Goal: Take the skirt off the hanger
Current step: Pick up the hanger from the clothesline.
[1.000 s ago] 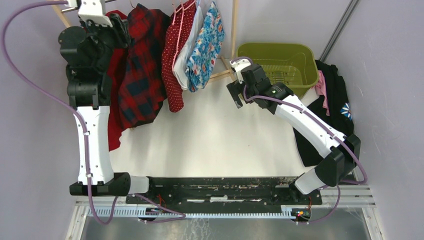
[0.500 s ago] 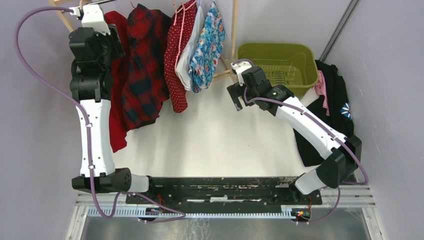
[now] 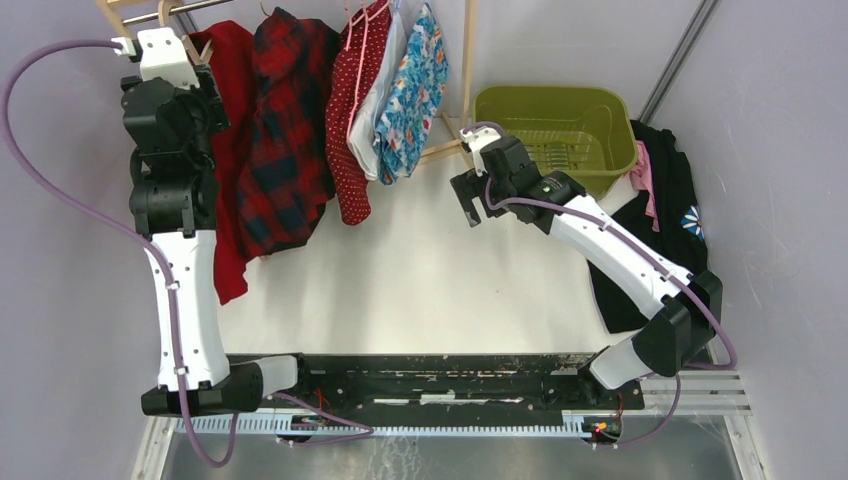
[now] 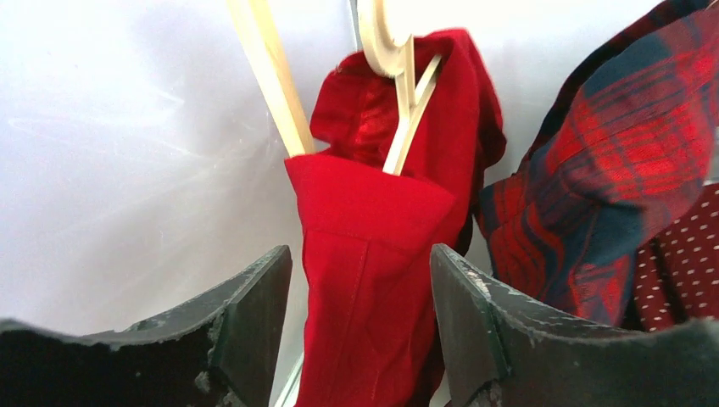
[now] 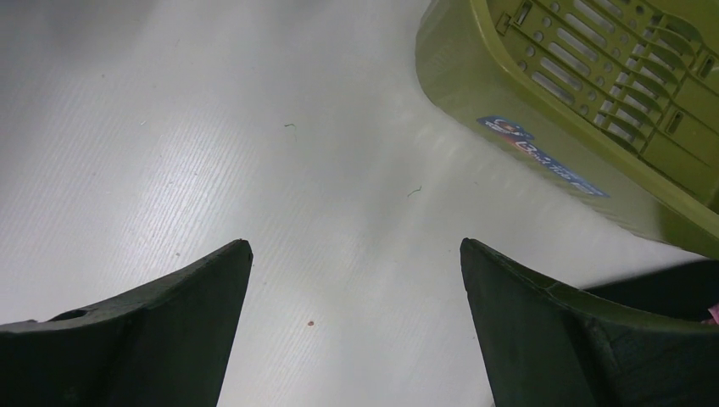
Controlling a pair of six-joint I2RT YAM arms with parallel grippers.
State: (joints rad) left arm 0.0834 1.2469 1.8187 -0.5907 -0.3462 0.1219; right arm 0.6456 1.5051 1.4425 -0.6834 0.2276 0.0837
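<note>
nearest, bench (image 3: 430, 270): white top, both arm bases at its near edge.
- right fingers (image 5: 169, 322): set wide apart, holding nothing, hovering over bare bench just beside the basket's near-left corner.
- basket (image 3: 550, 92): olive-green plastic, slotted walls, standing at the far right of the bench; a label shows on its side in the right wrist view.
- dark clothing (image 3: 670, 200): black heap with a pink piece and a flower print, lying to the right of the basket.
- left fingers (image 4: 254, 314): spread wide, raised at the far left; in the left wrist view the red cloth hangs in the gap between them. contact with the cloth cannot be told.
- skirt (image 4: 365, 280): plain red, on its hanger, leftmost item on the rail, hanging down beside the left arm.
- hanger (image 4: 398, 51): pale wood, its hook and shoulders rising out of the skirt's top.
- plaid garment (image 3: 285, 130): red and dark check, just right of the skirt, touching it.
- dotted garment (image 3: 345, 130): red with white dots, next along.
- white garment (image 3: 375, 110), then floral garment (image 3: 410, 95): blue print, last in the row.
- rack (image 3: 467, 50): wooden posts, farthest back against the wall.
</note>
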